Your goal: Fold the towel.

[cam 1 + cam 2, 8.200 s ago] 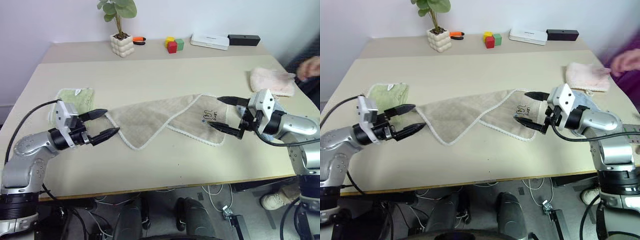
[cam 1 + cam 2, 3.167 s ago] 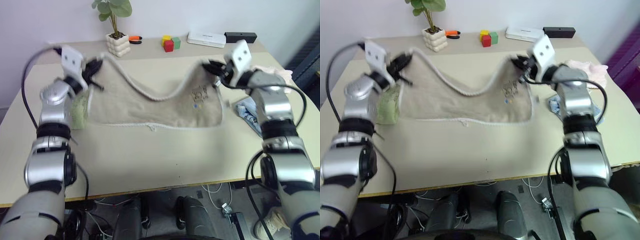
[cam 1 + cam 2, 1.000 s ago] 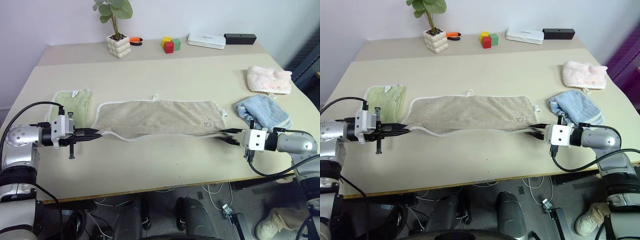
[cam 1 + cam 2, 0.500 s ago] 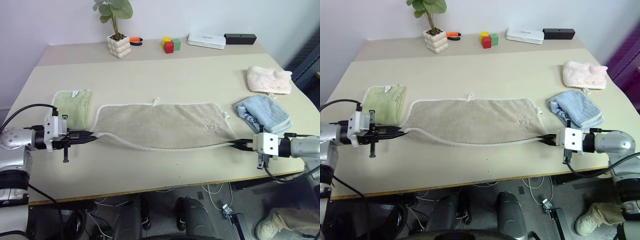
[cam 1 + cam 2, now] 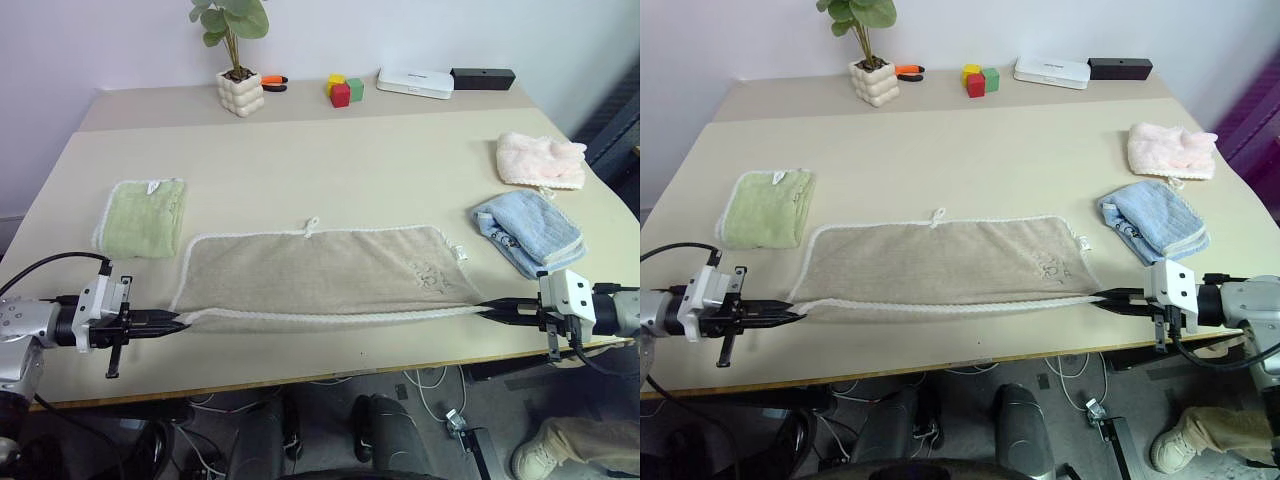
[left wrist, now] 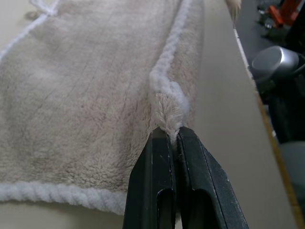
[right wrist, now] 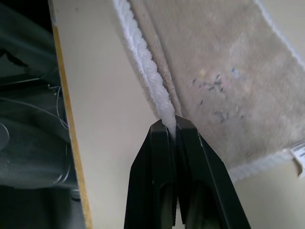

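Note:
The beige towel with whitish edging lies spread out across the table's near half, its white loop at the far edge and a dark embroidered mark toward the right. My left gripper is shut on the towel's near left corner. At the other end my right gripper is shut on the near right corner. The near edge stretches taut between them just above the table.
A light-green cloth lies left of the towel, a light-blue cloth and a pink cloth to the right. A potted plant, coloured blocks, and white and black boxes line the far edge. The table's front edge runs close below the grippers.
Both grippers have drawn back toward the table's front edge with the towel's corners, spreading apart. The towel has been pulled nearer and the sagging edge now runs straight.

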Robot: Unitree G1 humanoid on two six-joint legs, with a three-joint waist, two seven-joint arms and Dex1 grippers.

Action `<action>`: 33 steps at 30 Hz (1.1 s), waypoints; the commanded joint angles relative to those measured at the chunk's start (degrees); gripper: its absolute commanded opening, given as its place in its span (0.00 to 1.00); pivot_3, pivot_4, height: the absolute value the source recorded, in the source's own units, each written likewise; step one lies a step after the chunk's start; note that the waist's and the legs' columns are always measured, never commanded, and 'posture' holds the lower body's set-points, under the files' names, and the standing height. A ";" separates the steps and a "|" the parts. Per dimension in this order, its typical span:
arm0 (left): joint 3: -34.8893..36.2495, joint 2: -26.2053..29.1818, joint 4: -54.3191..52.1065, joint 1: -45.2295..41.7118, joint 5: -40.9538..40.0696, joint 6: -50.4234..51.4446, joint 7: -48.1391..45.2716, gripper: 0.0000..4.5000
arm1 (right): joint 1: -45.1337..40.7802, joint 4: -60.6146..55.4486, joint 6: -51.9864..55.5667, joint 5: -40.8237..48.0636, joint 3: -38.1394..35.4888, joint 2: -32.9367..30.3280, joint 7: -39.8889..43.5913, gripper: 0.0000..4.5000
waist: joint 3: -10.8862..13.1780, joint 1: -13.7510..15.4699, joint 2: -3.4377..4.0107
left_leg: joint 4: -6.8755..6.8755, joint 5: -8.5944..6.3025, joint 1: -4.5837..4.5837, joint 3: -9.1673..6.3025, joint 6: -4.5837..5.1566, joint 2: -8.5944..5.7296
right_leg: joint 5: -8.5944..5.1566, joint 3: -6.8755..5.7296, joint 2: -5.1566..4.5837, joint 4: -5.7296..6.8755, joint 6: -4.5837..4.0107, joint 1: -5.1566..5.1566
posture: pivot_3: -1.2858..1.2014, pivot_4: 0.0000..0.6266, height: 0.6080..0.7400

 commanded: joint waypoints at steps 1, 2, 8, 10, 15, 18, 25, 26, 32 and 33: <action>3.12 -0.89 1.57 -3.71 0.33 0.03 0.62 0.00 | -3.34 -1.18 1.15 0.24 -1.60 -0.36 -1.05 0.01 | 0.00 0.16 0.00 | 0.00 0.00 0.00 0.00 0.00 0.00 | 0.00 0.00 0.00 -0.01 0.00 0.00 | 0.52 0.24 1.00; 3.41 -1.15 2.79 -5.02 0.59 0.09 0.62 0.00 | -4.49 -0.56 1.10 -0.41 -1.39 -0.27 -1.37 0.01 | 0.00 0.23 0.00 | 0.00 0.00 0.00 0.00 0.00 0.00 | 0.00 0.00 0.00 -0.01 0.00 0.00 | 0.52 0.24 1.00; 5.09 -4.48 10.94 -13.46 2.17 0.43 4.13 0.00 | -14.72 5.84 -1.54 -5.31 1.38 3.46 -4.70 0.01 | 0.00 0.78 -0.01 | 0.00 0.02 -0.03 0.08 -0.01 -0.01 | 0.01 -0.03 0.03 -0.01 0.00 -0.05 | 0.52 0.24 1.00; 5.73 -5.64 12.36 -14.75 2.94 0.02 5.91 0.00 | -16.99 7.84 -2.86 -6.69 2.01 4.35 -5.50 0.01 | 0.00 0.79 -0.01 | 0.00 0.12 -0.05 0.13 -0.16 -0.02 | 0.02 -0.05 0.07 0.01 0.02 -0.08 | 0.52 0.24 1.00; 7.87 -9.08 17.86 -18.59 4.07 -1.49 11.05 0.00 | -24.27 15.64 -6.23 -11.06 4.70 7.42 -8.21 0.01 | 0.00 0.84 -0.03 | 0.09 0.14 -0.08 0.17 -0.15 -0.04 | 0.04 -0.08 0.07 0.06 0.03 -0.08 | 0.52 0.24 1.00; 8.40 -10.73 18.54 -19.42 4.76 -1.77 13.03 0.00 | -27.26 19.58 -8.77 -12.85 5.75 8.86 -8.74 0.01 | 0.00 0.88 -0.03 | 0.09 0.15 -0.07 0.16 -0.16 -0.04 | 0.04 -0.09 0.06 0.06 0.03 -0.04 | 0.52 0.24 1.00; 8.63 -13.89 19.97 -20.78 6.20 -2.28 16.91 0.00 | -34.67 30.18 -15.14 -17.08 7.12 12.03 -12.78 0.01 | 0.01 0.71 -0.01 | 0.09 0.24 -0.06 0.21 -0.03 -0.04 | 0.15 -0.11 0.10 0.10 0.23 0.22 | 0.52 0.24 1.00; 8.71 -14.28 19.89 -20.76 6.30 -2.23 17.42 0.00 | -35.46 31.62 -16.01 -17.81 7.43 12.27 -13.40 0.01 | 0.01 0.69 -0.02 | 0.09 0.24 -0.06 0.20 -0.03 -0.04 | 0.15 -0.11 0.10 0.10 0.23 0.22 | 0.52 0.24 1.00; 8.86 -15.61 19.77 -20.74 7.28 -1.83 19.34 0.00 | -39.03 38.82 -20.34 -21.58 9.05 13.82 -17.50 0.01 | 0.01 0.73 -0.01 | 0.08 0.25 -0.06 0.21 -0.03 -0.04 | 0.16 -0.12 0.10 0.09 0.25 0.24 | 0.52 0.24 1.00; 8.78 -15.88 19.91 -20.84 7.64 -1.97 19.93 0.00 | -39.43 39.72 -20.89 -22.11 9.29 14.17 -18.06 0.01 | 0.01 0.71 -0.01 | 0.08 0.25 -0.06 0.21 -0.03 -0.04 | 0.16 -0.13 0.10 0.09 0.25 0.24 | 0.52 0.24 1.00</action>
